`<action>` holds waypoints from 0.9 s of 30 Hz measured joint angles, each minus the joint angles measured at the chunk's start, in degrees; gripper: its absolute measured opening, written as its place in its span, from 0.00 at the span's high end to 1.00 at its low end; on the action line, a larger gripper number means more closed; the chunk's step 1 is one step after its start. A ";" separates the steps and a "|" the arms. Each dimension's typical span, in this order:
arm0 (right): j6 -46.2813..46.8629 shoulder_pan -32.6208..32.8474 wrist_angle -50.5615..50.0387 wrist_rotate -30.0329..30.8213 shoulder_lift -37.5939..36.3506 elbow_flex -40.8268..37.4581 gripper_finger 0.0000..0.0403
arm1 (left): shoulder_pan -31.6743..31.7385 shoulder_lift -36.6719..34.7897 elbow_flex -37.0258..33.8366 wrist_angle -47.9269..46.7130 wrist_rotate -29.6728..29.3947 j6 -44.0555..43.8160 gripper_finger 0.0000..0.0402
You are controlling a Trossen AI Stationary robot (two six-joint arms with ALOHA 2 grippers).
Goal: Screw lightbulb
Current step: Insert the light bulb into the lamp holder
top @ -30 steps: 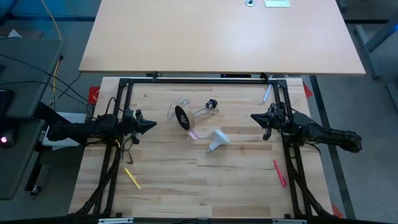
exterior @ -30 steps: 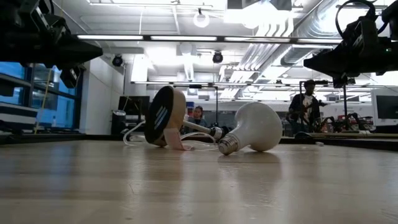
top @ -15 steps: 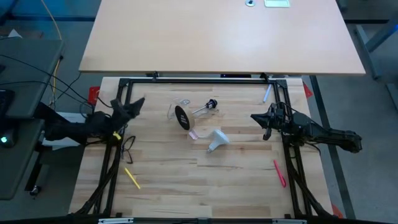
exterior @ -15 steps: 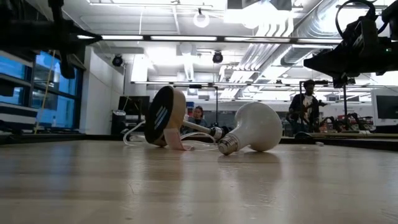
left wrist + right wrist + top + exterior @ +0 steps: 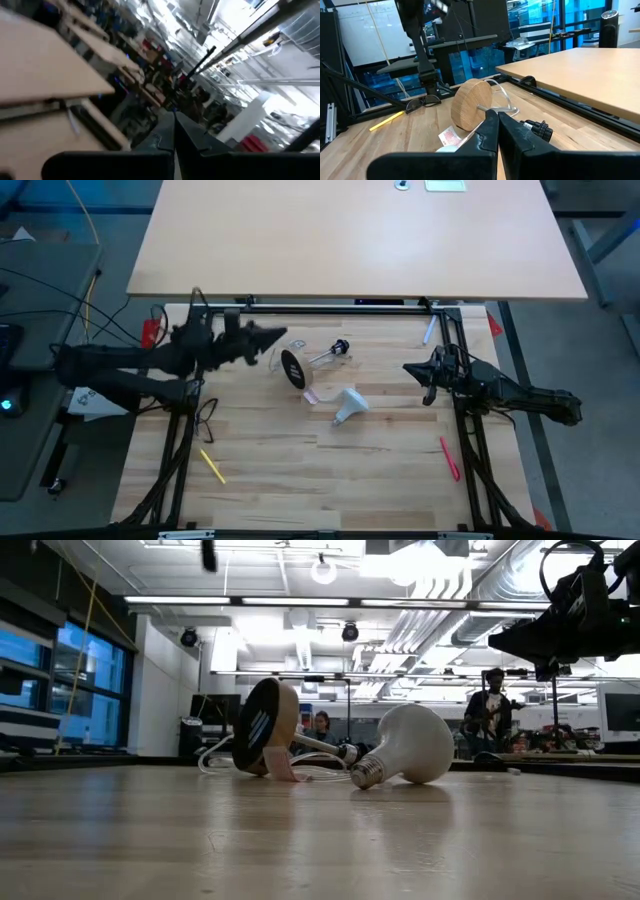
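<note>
The white lightbulb (image 5: 349, 404) lies on its side on the wooden table, resting on its globe and its grey screw base (image 5: 366, 774). Just to its far left lies the lamp, a round wooden disc (image 5: 292, 367) standing on its edge, with a thin stem and black socket (image 5: 341, 347). My left gripper (image 5: 281, 335) is shut and empty, raised above the table beside the disc's far left. My right gripper (image 5: 408, 368) is shut and empty, hovering right of the bulb. In the right wrist view its fingers (image 5: 497, 118) point at the disc (image 5: 471, 104).
Eyeglasses (image 5: 206, 418) and a yellow marker (image 5: 212, 466) lie at the near left. A red pen (image 5: 449, 457) lies at the near right and a white pen (image 5: 428, 332) at the far right. A clear cord (image 5: 285, 345) loops behind the disc. People stand in the room behind (image 5: 490, 710).
My left gripper has risen from the table's left side, swung toward the far edge and then right toward the wooden disc, and tipped upward. It has gone out of the low view's left. The bulb, the lamp and my right arm have kept still.
</note>
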 joint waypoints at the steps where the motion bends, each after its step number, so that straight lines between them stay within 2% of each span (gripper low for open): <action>1: -0.01 -0.02 0.00 -0.01 0.00 0.00 1.00 | 0.34 1.39 2.47 -0.62 -0.02 1.75 1.00; 4: -0.11 -0.02 0.11 0.13 0.00 0.00 1.00 | 1.60 4.57 8.43 -1.11 0.02 6.88 1.00; 7: 1.84 -0.36 4.46 4.03 0.02 0.00 1.00 | 2.94 6.54 13.03 -1.24 0.11 8.53 1.00; 10: 17.57 -0.41 16.21 6.54 0.00 0.00 1.00 | 3.57 7.92 17.04 -4.13 0.00 8.35 1.00; 12: 26.63 -0.39 21.95 11.72 -0.04 0.01 1.00 | 3.57 8.66 20.10 -10.00 0.00 9.53 1.00; 15: 37.59 -0.41 22.63 20.51 0.49 0.70 1.00 | 3.58 11.13 26.58 -24.04 -0.16 10.51 1.00; 16: 38.80 -0.43 22.63 21.41 1.09 1.29 1.00 | 3.84 12.31 29.09 -29.12 0.05 10.56 1.00; 17: 38.93 -0.41 22.74 20.93 2.07 2.13 1.00 | 4.45 13.62 31.60 -34.06 0.69 10.83 1.00; 19: 38.41 -0.41 22.76 15.85 5.44 4.63 1.00 | 6.34 15.91 36.37 -42.82 3.53 11.79 1.00; 23: 31.63 -0.39 20.58 6.59 15.26 12.63 1.00 | 12.48 18.64 41.51 -51.69 15.07 15.84 1.00; 27: 24.67 -0.39 13.78 6.33 23.84 22.10 1.00 | 18.03 20.94 42.02 -60.70 26.45 20.08 0.95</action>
